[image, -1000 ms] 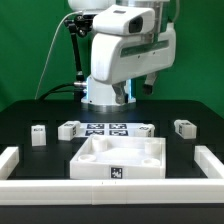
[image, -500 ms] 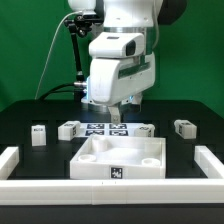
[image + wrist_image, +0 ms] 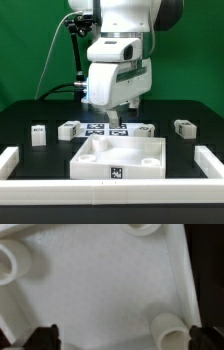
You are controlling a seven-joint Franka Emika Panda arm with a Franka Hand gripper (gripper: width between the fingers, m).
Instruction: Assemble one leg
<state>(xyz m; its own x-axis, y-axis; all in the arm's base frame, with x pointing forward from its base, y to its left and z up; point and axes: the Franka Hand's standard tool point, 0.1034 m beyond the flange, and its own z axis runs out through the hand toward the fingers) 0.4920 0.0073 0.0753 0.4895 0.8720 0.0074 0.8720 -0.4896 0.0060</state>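
One black table, green backdrop, tool spread wide over white tray.

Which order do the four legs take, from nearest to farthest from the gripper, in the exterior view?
Sides are the exterior view's.
1. Inner right leg, beside the marker board, nearest the gripper.
2. Inner left leg, at the board's other end.
3. Outer right leg.
4. Outer left leg, farthest.
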